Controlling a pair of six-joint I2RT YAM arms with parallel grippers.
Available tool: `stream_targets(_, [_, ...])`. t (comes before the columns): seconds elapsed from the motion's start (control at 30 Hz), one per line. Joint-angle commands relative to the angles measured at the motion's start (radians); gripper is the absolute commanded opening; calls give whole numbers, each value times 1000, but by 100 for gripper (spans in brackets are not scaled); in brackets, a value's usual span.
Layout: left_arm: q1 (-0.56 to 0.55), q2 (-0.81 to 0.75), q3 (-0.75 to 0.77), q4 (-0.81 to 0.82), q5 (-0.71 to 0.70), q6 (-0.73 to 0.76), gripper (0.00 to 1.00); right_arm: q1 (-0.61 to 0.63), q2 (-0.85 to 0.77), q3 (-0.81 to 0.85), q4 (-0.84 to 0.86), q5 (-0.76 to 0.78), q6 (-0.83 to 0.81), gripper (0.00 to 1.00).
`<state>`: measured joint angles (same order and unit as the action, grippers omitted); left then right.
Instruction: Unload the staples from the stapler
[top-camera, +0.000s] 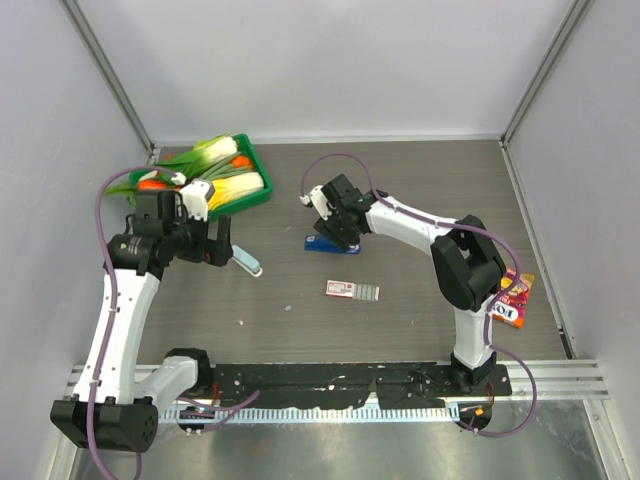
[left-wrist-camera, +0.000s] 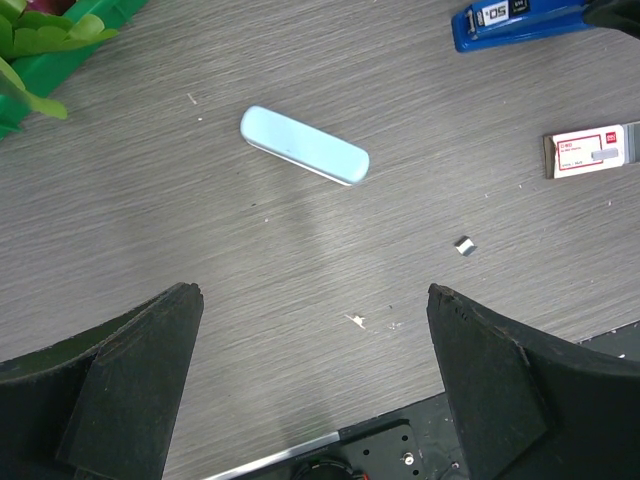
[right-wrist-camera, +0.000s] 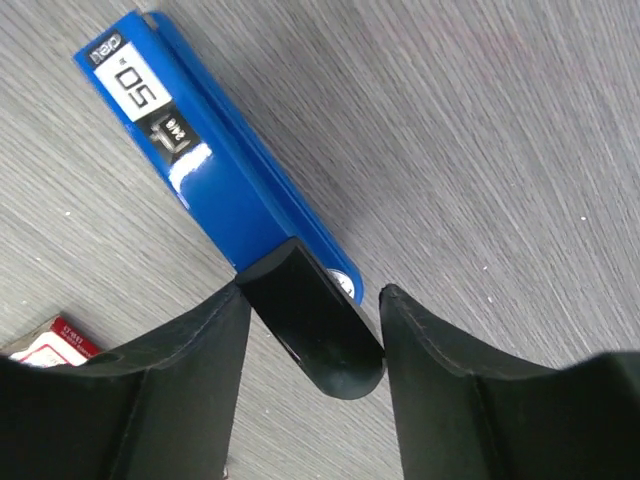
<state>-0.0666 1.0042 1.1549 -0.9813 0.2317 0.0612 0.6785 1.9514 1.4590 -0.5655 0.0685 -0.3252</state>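
Currently, the grasp on the stapler is being set up; nothing appears unloaded yet.
The stapler (top-camera: 332, 245) lies closed near the middle of the table (top-camera: 420, 200), at 12 o'clock from the staple box (top-camera: 352, 291). Its black tail is straddled by the right gripper (right-wrist-camera: 310, 300), jaws spread, a gap visible on one side. The left gripper (left-wrist-camera: 312, 292), at 9 o'clock, is spread wide, pinching nothing. A firm pinch is judged to be needed next.
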Motion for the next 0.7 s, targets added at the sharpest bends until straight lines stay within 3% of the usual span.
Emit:
stream_targets(0.0, [5,-3,-12,23,12,0,100,4,-6,43,-1,-35,51,48])
stream_targets(0.17, [2,13,-27,32,23,-11,100,4,-16,26,3,-97,112,22])
stream_targets(0.37, [-24,37,-38,47,29,-9,100,6,-28,-11,39,-156,184,3])
stream_targets(0.5, [-77,45,-53,85,-5,-34,100,7,-84,-67,156,-188,303,1])
stream_targets(0.67, [-136,56,-92,177,-2,-107,100,12,-293,-254,554,-263,653,1])
